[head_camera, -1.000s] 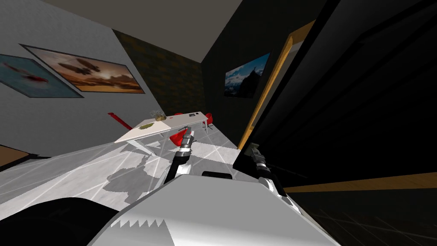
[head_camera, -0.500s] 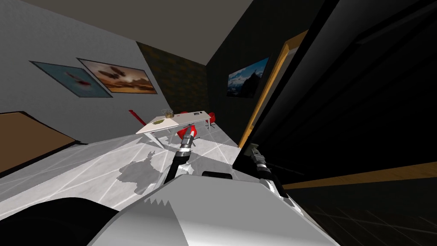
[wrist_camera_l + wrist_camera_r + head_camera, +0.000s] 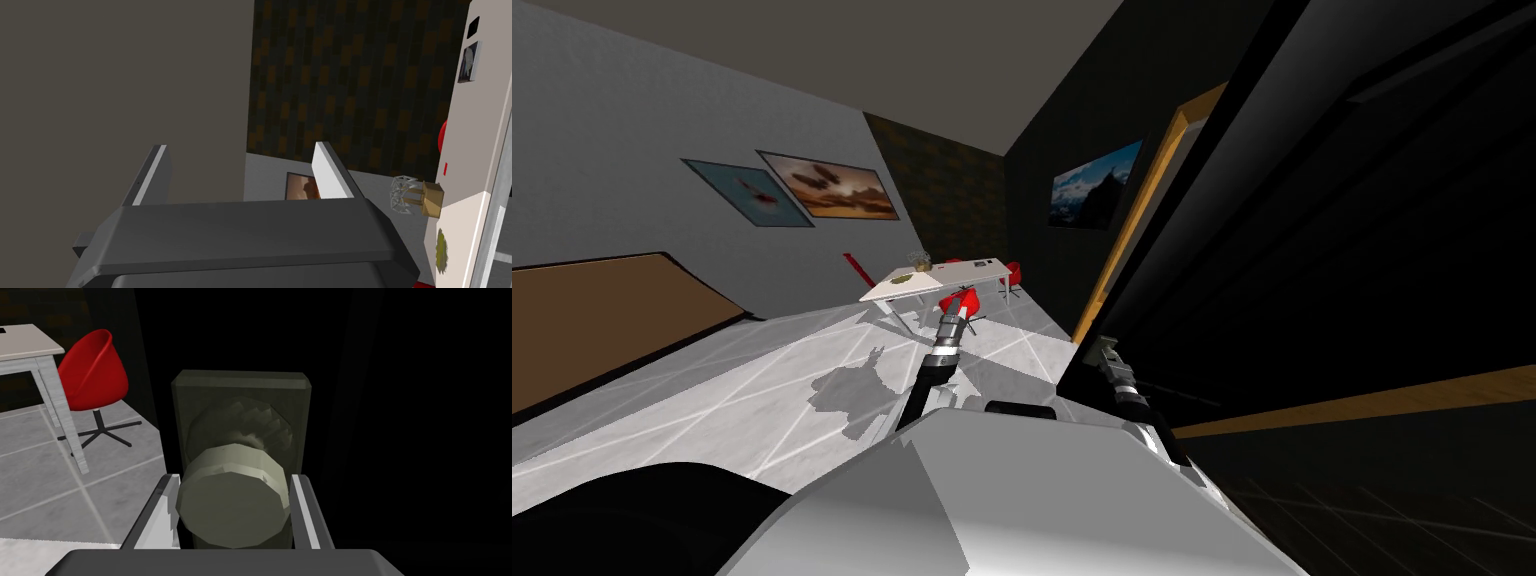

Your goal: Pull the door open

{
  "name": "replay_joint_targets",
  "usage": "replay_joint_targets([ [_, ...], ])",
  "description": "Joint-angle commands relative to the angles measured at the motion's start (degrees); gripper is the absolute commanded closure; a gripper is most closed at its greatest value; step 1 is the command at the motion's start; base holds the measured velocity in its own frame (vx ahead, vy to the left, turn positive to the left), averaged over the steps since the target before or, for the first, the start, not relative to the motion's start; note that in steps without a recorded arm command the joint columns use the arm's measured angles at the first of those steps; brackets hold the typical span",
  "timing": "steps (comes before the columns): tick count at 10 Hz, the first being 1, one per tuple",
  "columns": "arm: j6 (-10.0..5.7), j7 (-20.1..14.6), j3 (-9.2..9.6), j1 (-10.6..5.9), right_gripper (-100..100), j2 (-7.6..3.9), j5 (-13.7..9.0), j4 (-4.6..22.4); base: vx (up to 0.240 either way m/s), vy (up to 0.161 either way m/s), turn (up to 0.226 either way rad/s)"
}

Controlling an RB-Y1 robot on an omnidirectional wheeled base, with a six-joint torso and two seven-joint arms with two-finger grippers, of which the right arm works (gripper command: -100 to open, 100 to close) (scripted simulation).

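Right gripper [image 3: 233,482] pinches the round olive-grey knob [image 3: 232,503] by its sides on the dark door [image 3: 425,438]; looks rigid and smooth, so it may slip. Left gripper [image 3: 240,150] has its fingers spread, empty.

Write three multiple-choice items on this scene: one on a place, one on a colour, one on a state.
1. Where is the right gripper?
A) at the knob
B) on a shelf
C) in a drawer

2. What colour is the chair?
A) blue
B) red
C) green

3. What state is the left gripper in?
A) shut on a cup
B) shut, empty
C) open, empty

Key:
1 A: its fingers press the knob's sides.
2 B: its shell is plainly red.
3 C: its fingers stand apart with nothing between them.
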Motion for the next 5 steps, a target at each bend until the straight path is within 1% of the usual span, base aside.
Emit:
replay_joint_targets([
  [1, -0.66, -0.9, 0.72, 0.09, 100, -0.77, 0.3, 0.0, -0.215, -0.042, 0.113],
  [2, -1.06, -1.4, 1.13, 0.19, 100, -1.33, 0.5, -0.1, -0.214, -0.041, 0.133],
  [4, -1.85, -2.5, 1.93, 0.38, 100, -2.42, 0.8, -0.1, -0.175, -0.063, 0.139],
  [5, -2.21, -3.0, 2.29, 0.47, 100, -2.91, 0.9, -0.2, -0.16, -0.036, 0.137],
])
